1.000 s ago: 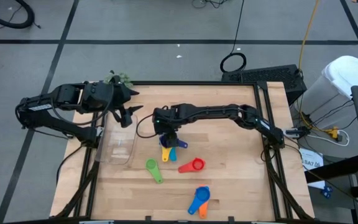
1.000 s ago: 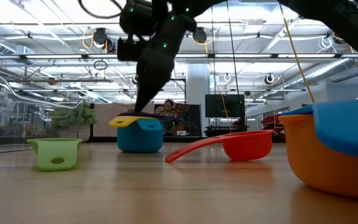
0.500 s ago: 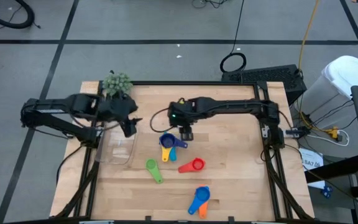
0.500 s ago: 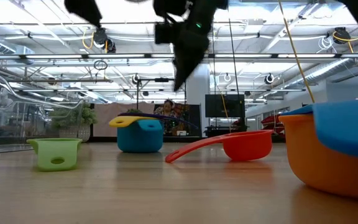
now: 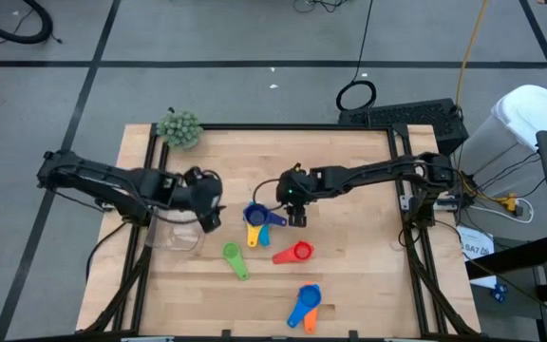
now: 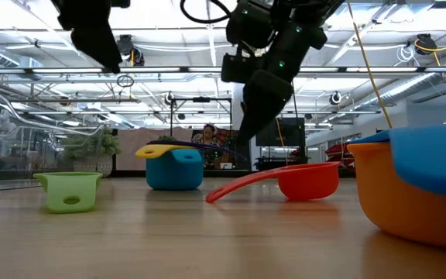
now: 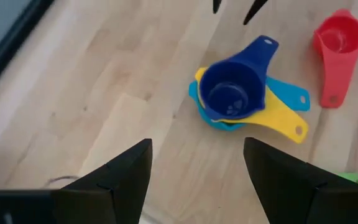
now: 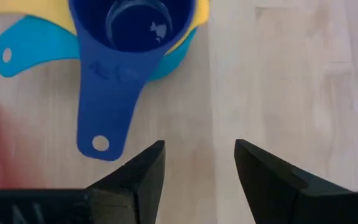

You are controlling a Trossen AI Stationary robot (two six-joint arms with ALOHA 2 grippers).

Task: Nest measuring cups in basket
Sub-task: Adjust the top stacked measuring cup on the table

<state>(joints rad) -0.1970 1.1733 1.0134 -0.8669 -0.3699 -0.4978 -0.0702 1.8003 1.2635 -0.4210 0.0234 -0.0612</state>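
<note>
Near the desk's middle sits a nested stack: dark blue cup [image 5: 254,216] inside the yellow cup [image 7: 277,117], both in a lighter blue cup [image 7: 291,94].

My right pincer [image 5: 297,218] hangs just beside that stack, on its right-edge side. Fingers [image 8: 138,175] released, spread about as wide as the dark blue handle, with bare wood between them; they grasp nothing. The dark blue handle's hole end lies close ahead of them, not touching.

My left pincer [image 5: 213,218] hangs on the stack's other side, between it and the basket [image 5: 180,233]. Fingers [image 7: 118,176] also released, wide apart, empty.

Basket lies near the desk's left edge; from above it looks empty, though its clear walls make this hard to confirm.

Loose on the desk: green cup [image 5: 235,257] and red cup [image 5: 295,252], both toward the front edge from the stack. Near the front edge, a second lighter blue cup [image 5: 305,300] sits in the orange cup [image 5: 310,321].

Green potted plant [image 5: 179,127] at the back left corner.
</note>
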